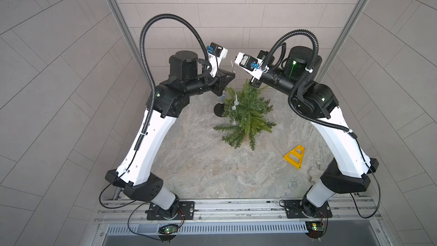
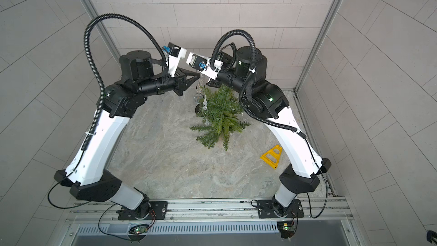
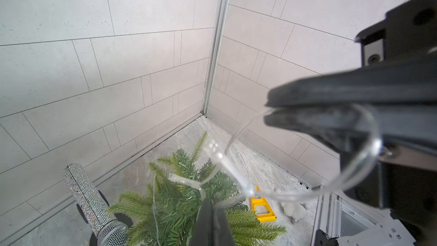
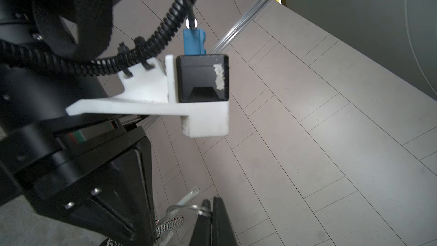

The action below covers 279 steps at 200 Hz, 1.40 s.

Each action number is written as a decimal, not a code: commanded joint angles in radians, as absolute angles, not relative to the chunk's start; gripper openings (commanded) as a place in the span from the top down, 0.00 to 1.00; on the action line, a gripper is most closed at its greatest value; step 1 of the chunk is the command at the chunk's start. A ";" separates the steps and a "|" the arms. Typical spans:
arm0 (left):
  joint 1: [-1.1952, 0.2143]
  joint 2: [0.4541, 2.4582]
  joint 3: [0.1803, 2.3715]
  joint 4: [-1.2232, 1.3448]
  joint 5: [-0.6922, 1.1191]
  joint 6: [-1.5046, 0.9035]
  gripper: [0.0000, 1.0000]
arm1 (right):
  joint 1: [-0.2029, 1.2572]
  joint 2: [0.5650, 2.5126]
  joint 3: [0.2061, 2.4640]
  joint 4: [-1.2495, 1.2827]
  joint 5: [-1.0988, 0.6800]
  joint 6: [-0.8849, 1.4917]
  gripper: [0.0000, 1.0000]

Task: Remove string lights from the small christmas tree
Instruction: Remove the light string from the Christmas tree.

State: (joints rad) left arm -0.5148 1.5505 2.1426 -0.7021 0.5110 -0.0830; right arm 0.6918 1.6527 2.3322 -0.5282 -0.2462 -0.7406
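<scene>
The small christmas tree stands green and upright at the back of the stone table, and its top shows in the left wrist view. The string lights hang down the tree's left side. Their pale wire rises above the tree in a loop. My left gripper is shut on this wire just above the treetop. My right gripper is shut on the same wire a little higher. In both top views its camera mount hides it.
A glittery microphone on a black stand sits just left of the tree, close under my left gripper. A yellow plastic frame lies front right. Tiled walls close in behind and at both sides.
</scene>
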 commanded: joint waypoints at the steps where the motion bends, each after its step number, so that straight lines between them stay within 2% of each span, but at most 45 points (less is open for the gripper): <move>1: -0.509 1.534 2.170 -0.658 0.449 -0.088 1.00 | 0.697 1.655 2.345 -0.511 -0.245 -0.741 1.00; 41: -0.490 1.504 2.168 -0.610 0.332 -0.078 1.00 | 0.697 1.643 2.309 -0.477 -0.249 -0.735 1.00; 96: -0.470 1.491 2.165 -0.578 0.312 -0.068 1.00 | 0.698 1.638 2.284 -0.442 -0.244 -0.728 1.00; 111: -0.469 1.490 2.164 -0.566 0.289 -0.060 1.00 | 0.698 1.638 2.277 -0.432 -0.239 -0.724 0.90; 133: -0.460 1.496 2.183 -0.553 0.245 -0.035 1.00 | 0.698 1.634 2.255 -0.411 -0.234 -0.713 0.69; 151: -0.430 1.513 2.210 -0.540 0.220 -0.047 1.00 | 0.697 1.634 2.253 -0.417 -0.233 -0.709 0.59; 180: -0.368 1.559 2.298 -0.541 0.221 -0.085 1.00 | 0.696 1.618 2.253 -0.463 -0.256 -0.708 0.49; 188: -0.347 1.575 2.330 -0.542 0.223 -0.098 1.00 | 0.697 1.606 2.245 -0.464 -0.264 -0.692 0.42; 240: -0.254 1.689 2.477 -0.506 0.205 -0.108 1.00 | 0.655 1.560 2.217 -0.512 -0.278 -0.607 0.37; 279: -0.214 1.797 2.619 -0.485 0.172 -0.102 1.00 | 0.545 1.570 2.249 -0.571 -0.419 -0.456 0.37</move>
State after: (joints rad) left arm -0.2348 1.7531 2.5423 -0.5426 0.1989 -0.1009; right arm 0.5968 1.5852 2.2311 -0.5282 -0.3122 -0.5739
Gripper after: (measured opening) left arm 0.039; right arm 0.631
